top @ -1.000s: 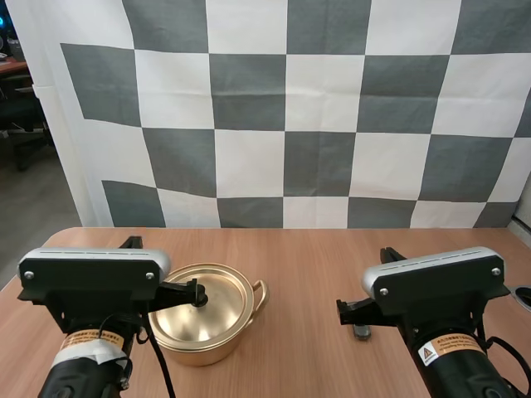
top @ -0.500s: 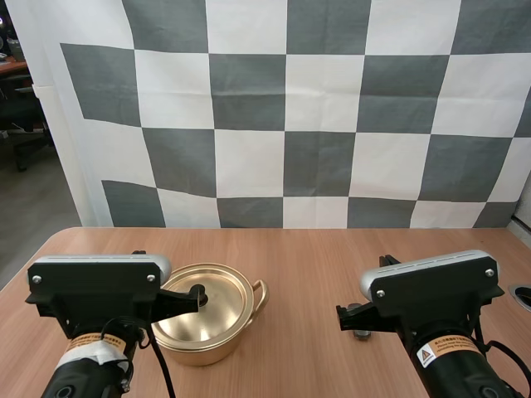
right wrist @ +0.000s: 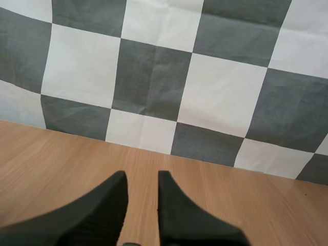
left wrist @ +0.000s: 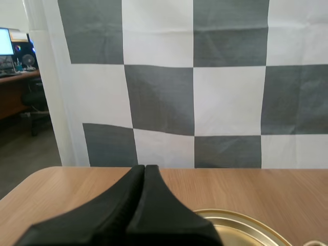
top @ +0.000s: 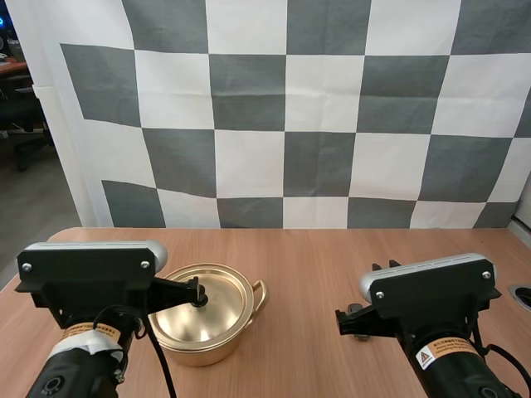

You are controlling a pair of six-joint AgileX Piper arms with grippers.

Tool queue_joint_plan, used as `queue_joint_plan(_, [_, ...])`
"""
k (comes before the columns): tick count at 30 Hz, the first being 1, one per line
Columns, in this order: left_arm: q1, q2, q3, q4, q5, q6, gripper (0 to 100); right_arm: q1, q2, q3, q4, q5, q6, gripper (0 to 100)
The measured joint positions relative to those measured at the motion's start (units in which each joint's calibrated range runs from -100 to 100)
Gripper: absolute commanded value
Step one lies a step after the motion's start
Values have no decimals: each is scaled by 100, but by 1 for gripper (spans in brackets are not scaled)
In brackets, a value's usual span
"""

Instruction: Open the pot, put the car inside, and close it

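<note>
A golden pot [top: 207, 347] stands on the table at the left, its lid [top: 222, 300] on it. My left gripper [top: 192, 292] reaches over the lid, tips pointing forward, left of the black knob. In the left wrist view its fingers [left wrist: 144, 171] lie together as one dark wedge, shut, above the lid's rim [left wrist: 241, 225]. My right gripper [top: 353, 320] hangs low over the table at the right. Its fingers [right wrist: 139, 177] stand a little apart, nothing between the tips. A small grey bit [right wrist: 130, 244] shows low between the fingers; I cannot tell what it is.
The wooden table [top: 307, 274] has bare room between the pot and my right gripper and behind both. The pot's side handle [top: 260, 293] points right.
My left arm has barely moved, tips still left of the knob. My right arm has come down a little. The small grey thing seen under the right gripper still shows there.
</note>
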Motion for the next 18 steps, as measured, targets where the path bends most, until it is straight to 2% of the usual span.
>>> queue_joint_plan(5, [-11,545,-498,-207,1043,9,0,0,0,0,31,43,0,49])
queue_joint_plan(8, [-11,909,-783,-476,1213,9,0,0,0,0,31,58,0,46])
queue_joint_plan(10, [-11,1144,-988,-656,1106,9,3,0,0,0,40,102,0,35])
queue_joint_plan(13, [-11,1412,-1254,-723,492,9,7,0,0,0,40,121,0,0])
queue_joint_plan(18, [-11,1805,-1399,-723,-302,9,8,0,0,0,40,193,0,0])
